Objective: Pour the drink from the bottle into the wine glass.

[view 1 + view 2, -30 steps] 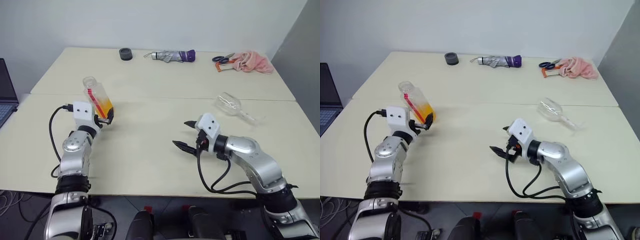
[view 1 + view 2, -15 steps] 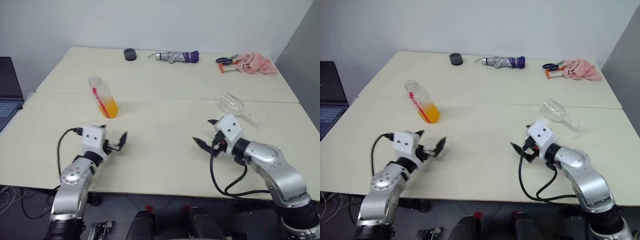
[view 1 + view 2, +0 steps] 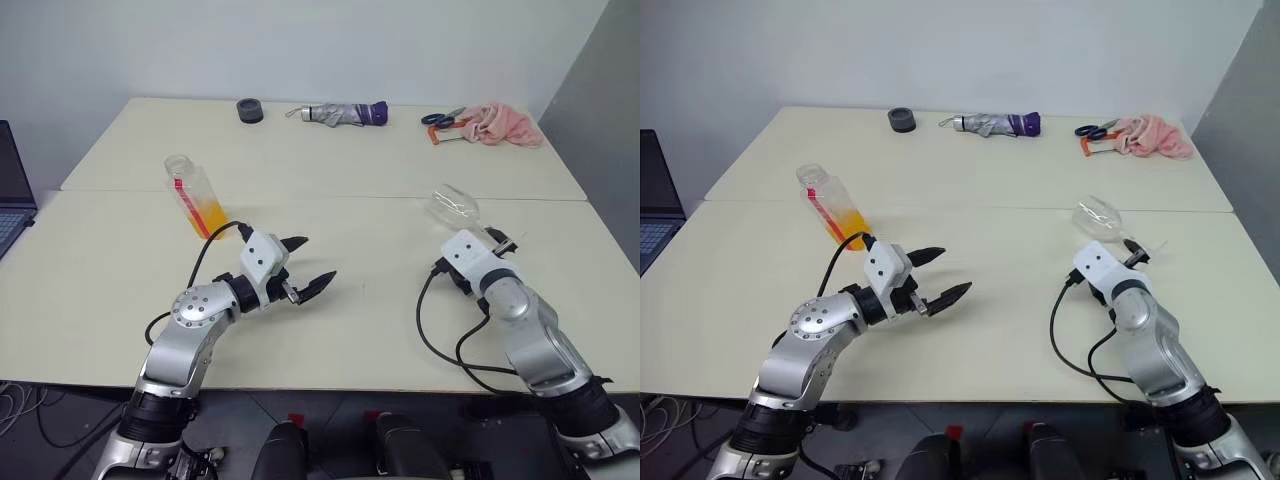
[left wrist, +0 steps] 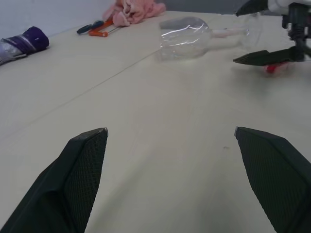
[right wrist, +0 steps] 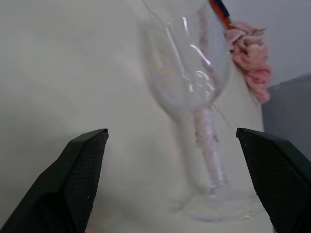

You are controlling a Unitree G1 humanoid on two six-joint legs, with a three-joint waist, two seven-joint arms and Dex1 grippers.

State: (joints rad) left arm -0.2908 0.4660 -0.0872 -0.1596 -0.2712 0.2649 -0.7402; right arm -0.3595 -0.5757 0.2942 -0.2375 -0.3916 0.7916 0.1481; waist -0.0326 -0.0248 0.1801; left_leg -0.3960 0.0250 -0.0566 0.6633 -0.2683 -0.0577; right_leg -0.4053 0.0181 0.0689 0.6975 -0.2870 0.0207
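The bottle (image 3: pixel 196 196) stands on the table at the left, with orange drink (image 3: pixel 211 216) in its lower part and a red strip down its side. My left gripper (image 3: pixel 318 257) is open and empty, well to the right of the bottle, and points toward the table's middle. The wine glass (image 3: pixel 455 207) lies on its side at the right with its stem toward me. My right gripper (image 3: pixel 497 243) is open at the glass's stem and foot (image 5: pixel 218 206). One finger (image 4: pixel 260 57) stands on each side, and neither touches the glass.
Along the far edge lie a black tape roll (image 3: pixel 249 109), a folded umbrella (image 3: pixel 345 112), scissors (image 3: pixel 440 118) and a pink cloth (image 3: pixel 497 125). A laptop (image 3: pixel 8 195) sits at the left edge. A seam runs across where two tabletops (image 3: pixel 360 330) meet.
My left gripper has swung right, away from the bottle, to the table's middle. My right gripper has moved right and forward to the lying glass. The bottle stays put.
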